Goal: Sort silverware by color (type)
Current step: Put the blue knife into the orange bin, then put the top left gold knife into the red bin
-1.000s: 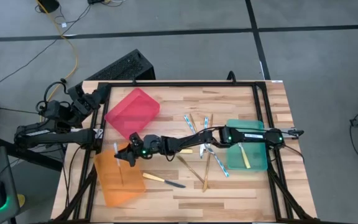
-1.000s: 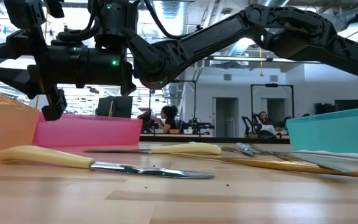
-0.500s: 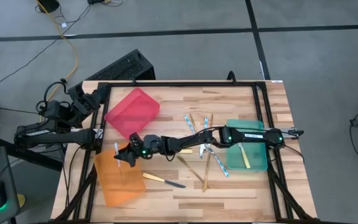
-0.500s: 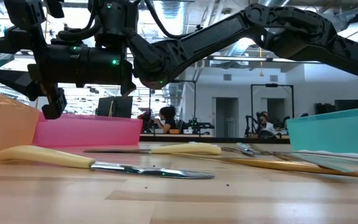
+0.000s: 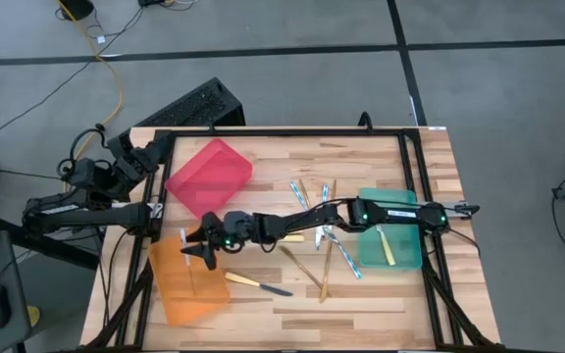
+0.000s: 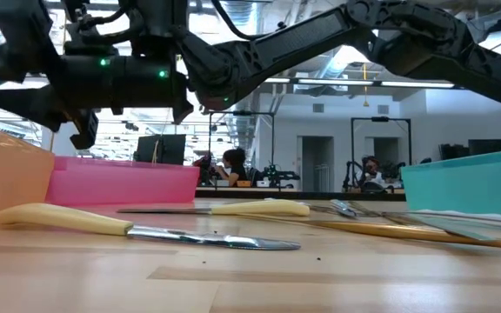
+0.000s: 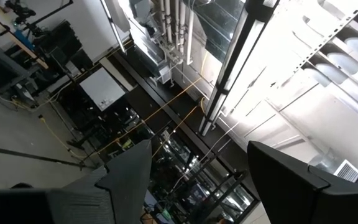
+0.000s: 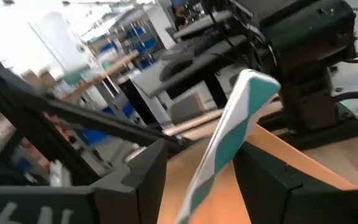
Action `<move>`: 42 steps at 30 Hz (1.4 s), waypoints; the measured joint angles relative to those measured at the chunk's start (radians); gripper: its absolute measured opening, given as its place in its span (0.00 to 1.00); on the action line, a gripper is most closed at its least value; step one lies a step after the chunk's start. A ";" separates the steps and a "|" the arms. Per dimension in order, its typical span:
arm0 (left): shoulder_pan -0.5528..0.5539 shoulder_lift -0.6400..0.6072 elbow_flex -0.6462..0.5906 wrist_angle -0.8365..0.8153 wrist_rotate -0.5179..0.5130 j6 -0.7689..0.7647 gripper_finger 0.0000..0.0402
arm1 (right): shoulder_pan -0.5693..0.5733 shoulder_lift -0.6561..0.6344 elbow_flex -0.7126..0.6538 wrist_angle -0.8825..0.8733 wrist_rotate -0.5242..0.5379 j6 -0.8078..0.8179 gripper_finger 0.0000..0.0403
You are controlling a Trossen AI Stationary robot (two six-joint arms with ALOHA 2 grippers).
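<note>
Silvery-blue utensil (image 8: 229,137) now drops free between right gripper's (image 5: 200,252) parted jaws above orange bin (image 5: 179,279); left gripper's (image 5: 155,149) jaws apart.

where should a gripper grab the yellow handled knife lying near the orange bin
Probably on the yellow handle of the yellow handled knife, coming straight down from above: it lies flat on the table, and the handle looks thicker than the thin dark blade and clear of the orange bin.

Four cameras: one overhead, one at counter height, one on each wrist.

The high view looks straight down on the whole counter (image 5: 381,304); the low view skims level across it into the room, sharing the orange bin (image 5: 182,286) and pink bin (image 6: 120,184); the left wrist camera faces the ceiling.
</note>
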 joint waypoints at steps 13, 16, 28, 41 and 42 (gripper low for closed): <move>0.000 0.000 0.000 0.000 0.001 0.000 0.61 | -0.026 -0.023 0.000 -0.095 0.000 -0.202 0.51; 0.000 0.000 0.000 0.000 0.001 0.000 0.61 | -0.025 -0.049 0.000 -0.166 0.001 -0.269 0.51; 0.000 0.000 0.000 -0.010 0.003 0.001 0.61 | -0.031 -0.093 -0.001 -0.346 0.030 -0.393 0.51; 0.000 0.000 0.000 -0.059 0.005 0.028 0.61 | -0.036 -0.208 0.001 -0.622 0.061 -0.485 0.49; 0.000 0.000 0.000 -0.064 0.008 0.028 0.61 | -0.038 -0.227 0.001 -0.682 0.078 -0.479 0.49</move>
